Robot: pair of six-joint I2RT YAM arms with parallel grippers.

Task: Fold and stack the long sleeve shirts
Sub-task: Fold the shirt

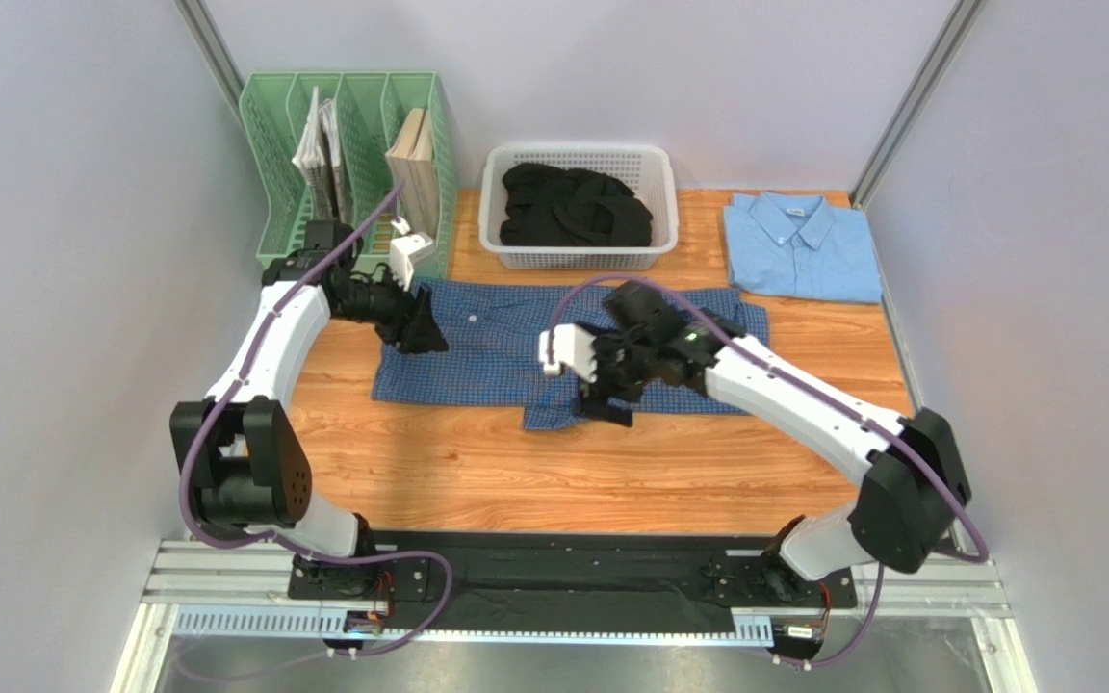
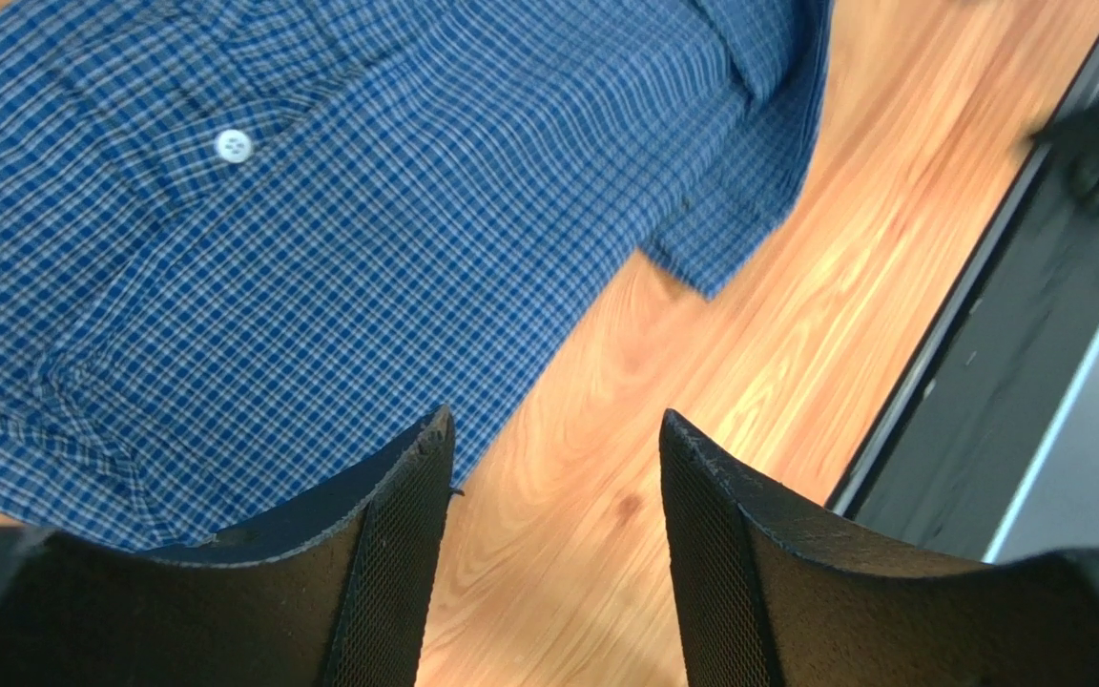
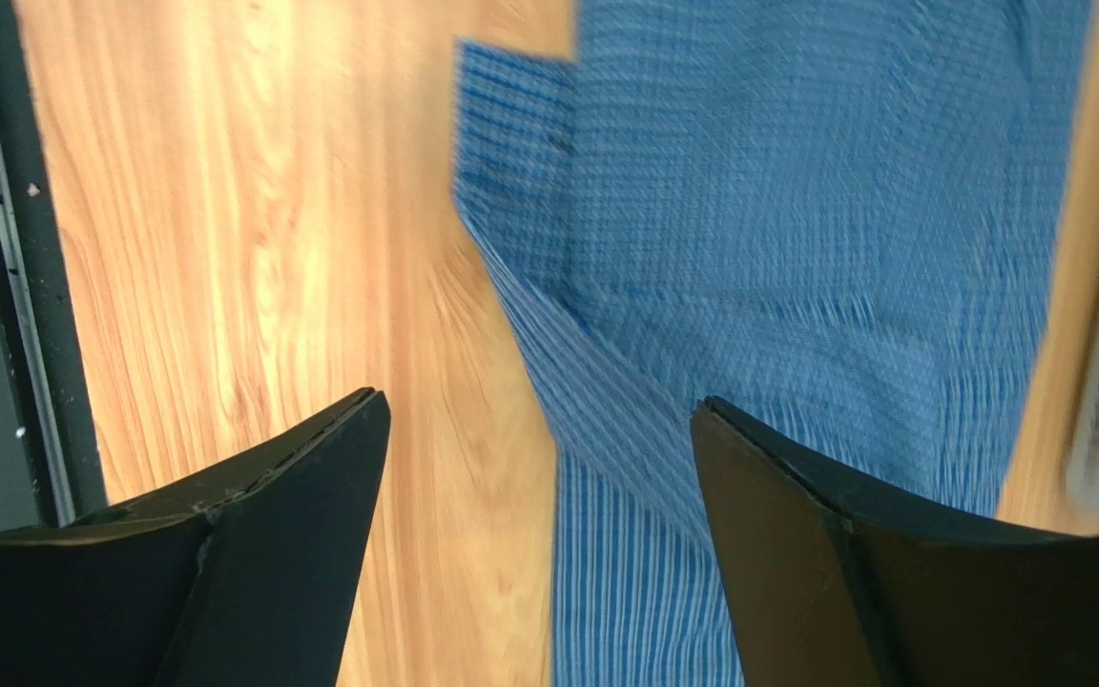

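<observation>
A dark blue checked shirt (image 1: 517, 354) with a white button (image 2: 233, 143) lies spread flat across the middle of the wooden table. A light blue shirt (image 1: 801, 246) lies folded at the back right. My left gripper (image 1: 427, 341) hovers over the checked shirt's left edge, open, with bare wood between its fingers (image 2: 398, 544). My right gripper (image 1: 607, 407) hangs over the shirt's front flap (image 3: 799, 286), open and holding nothing; the cloth's edge runs between its fingers (image 3: 828, 573).
A white basket (image 1: 579, 249) holding dark clothes stands at the back centre. A green file rack (image 1: 274, 159) with books stands at the back left. A black rail (image 1: 575, 571) runs along the table's near edge.
</observation>
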